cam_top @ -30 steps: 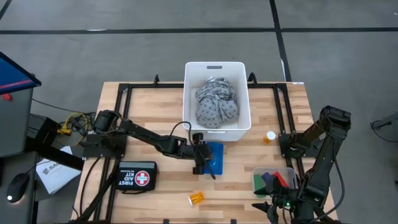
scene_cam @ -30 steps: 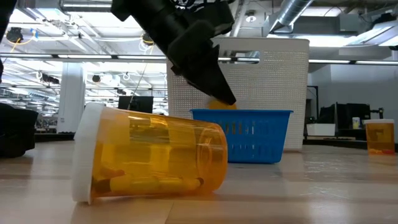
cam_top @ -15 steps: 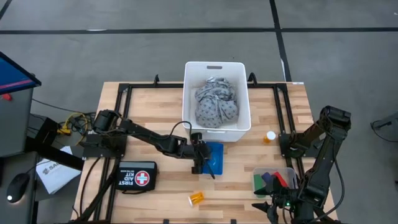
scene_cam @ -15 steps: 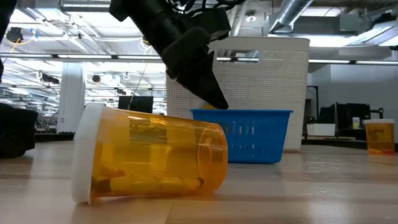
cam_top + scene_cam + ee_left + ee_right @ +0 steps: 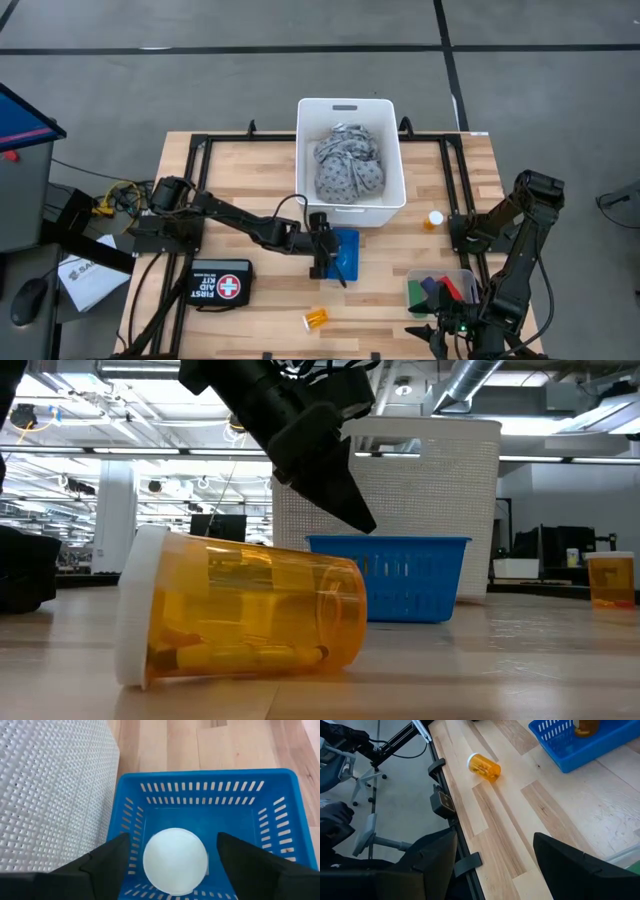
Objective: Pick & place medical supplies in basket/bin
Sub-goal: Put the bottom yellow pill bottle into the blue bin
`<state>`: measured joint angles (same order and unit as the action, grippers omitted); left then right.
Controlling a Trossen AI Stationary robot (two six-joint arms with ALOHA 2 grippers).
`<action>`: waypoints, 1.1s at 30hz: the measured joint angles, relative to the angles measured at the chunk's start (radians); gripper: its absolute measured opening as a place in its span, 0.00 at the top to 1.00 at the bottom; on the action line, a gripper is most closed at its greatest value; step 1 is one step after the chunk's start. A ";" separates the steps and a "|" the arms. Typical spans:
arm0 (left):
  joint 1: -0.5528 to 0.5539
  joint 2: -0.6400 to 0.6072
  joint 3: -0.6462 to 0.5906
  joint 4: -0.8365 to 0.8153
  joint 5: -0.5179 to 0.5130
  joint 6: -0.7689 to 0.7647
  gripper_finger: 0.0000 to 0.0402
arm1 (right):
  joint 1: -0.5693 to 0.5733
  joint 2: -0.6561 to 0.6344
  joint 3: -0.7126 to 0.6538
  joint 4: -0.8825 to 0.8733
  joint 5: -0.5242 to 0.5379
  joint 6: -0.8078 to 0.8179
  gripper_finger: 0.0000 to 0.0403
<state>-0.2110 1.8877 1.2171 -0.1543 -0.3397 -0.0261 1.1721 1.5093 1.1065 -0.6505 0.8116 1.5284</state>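
Left gripper (image 5: 175, 862) hung mid-frame, fingers apart, over a bottle (image 5: 175, 861) standing in the blue basket (image 5: 205, 777); lifting carelessly could topple it.

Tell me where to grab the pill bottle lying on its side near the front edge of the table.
Grip the orange body of the bottle across its width, coming straight down from above. It lies on its side with bare wood all round, so the round sides are free. The white cap end faces the left arm's side; staying off it probably holds steadier.
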 joint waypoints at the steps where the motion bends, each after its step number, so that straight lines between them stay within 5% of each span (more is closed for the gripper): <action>1: -0.003 0.000 0.000 0.000 0.000 0.000 0.28 | 0.000 0.000 0.000 0.000 0.000 0.000 0.35; 19: -0.062 -0.095 -0.003 0.004 0.036 0.023 0.35 | 0.000 0.000 0.000 0.000 -0.001 -0.002 0.35; 23: -0.105 -0.183 -0.003 -0.023 0.154 0.011 0.36 | 0.002 0.000 0.000 0.000 -0.001 -0.002 0.35; 28: -0.206 -0.256 -0.003 -0.129 0.207 -0.099 0.34 | 0.013 0.000 0.000 0.001 0.001 -0.002 0.35; 33: -0.339 -0.250 -0.002 -0.262 0.124 -0.310 0.30 | 0.013 0.003 0.000 0.005 0.002 -0.002 0.35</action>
<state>-0.5499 1.6379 1.2156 -0.4166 -0.2158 -0.3361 1.1854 1.5123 1.1065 -0.6458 0.8139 1.5265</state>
